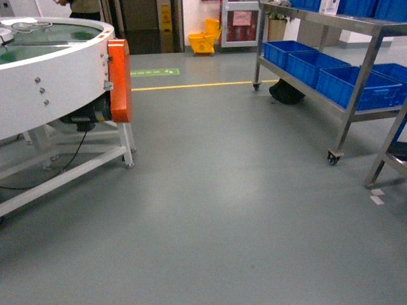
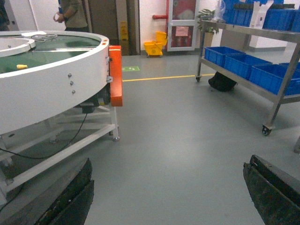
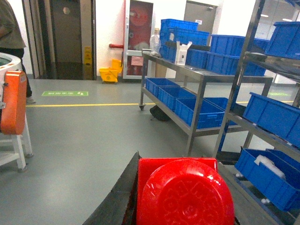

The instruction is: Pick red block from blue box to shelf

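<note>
The red block (image 3: 185, 194), glossy with one round stud facing the camera, fills the bottom of the right wrist view. My right gripper (image 3: 178, 164) is shut on it, with a dark finger (image 3: 117, 199) pressed against its left side. The stainless-steel shelf (image 3: 201, 75) stands ahead and to the right, and shows in the head view as the shelf (image 1: 356, 25). My left gripper (image 2: 168, 187) is open over bare floor, holding nothing. Neither gripper shows in the head view. The blue box is out of view.
A round white conveyor table (image 1: 57, 70) with an orange guard (image 1: 119, 79) stands at left. Dark blue crates (image 1: 356, 86) fill the shelf tiers, with a black bag (image 1: 286, 92) underneath. A yellow mop bucket (image 1: 203, 41) and a person (image 2: 72, 14) are at the back.
</note>
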Controlling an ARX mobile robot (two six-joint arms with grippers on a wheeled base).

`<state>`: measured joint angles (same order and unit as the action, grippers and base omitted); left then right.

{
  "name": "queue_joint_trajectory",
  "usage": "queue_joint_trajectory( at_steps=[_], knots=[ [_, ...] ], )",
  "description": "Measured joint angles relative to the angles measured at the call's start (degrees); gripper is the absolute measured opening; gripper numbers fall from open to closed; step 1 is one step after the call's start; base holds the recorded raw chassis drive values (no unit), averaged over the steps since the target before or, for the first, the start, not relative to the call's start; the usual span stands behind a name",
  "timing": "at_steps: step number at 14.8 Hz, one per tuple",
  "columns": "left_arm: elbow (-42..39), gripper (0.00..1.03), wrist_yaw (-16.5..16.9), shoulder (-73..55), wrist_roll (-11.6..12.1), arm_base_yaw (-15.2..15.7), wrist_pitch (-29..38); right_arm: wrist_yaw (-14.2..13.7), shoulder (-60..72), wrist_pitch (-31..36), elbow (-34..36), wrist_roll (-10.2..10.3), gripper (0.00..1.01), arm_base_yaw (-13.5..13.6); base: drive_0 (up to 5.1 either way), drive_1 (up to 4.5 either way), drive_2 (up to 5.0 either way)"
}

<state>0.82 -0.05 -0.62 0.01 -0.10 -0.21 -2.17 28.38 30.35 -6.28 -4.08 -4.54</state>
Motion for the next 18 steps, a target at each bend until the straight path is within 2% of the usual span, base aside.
queue_joint_trajectory(
  at_steps=[6,18],
  knots=[
    [0.0,0.98,-0.1,0.0,0.0,0.1,-0.1,0.0,0.1,-0.2,0.0,0.0,0.27,0.0,-0.6,3.63,-4.9],
    [0.0,0.98,0.0,0.0,0.0,0.1,-0.1,0.0,0.0,0.0,0.0,0.0,0.27,0.0,-1.7,-1.69,-1.7]
  ],
)
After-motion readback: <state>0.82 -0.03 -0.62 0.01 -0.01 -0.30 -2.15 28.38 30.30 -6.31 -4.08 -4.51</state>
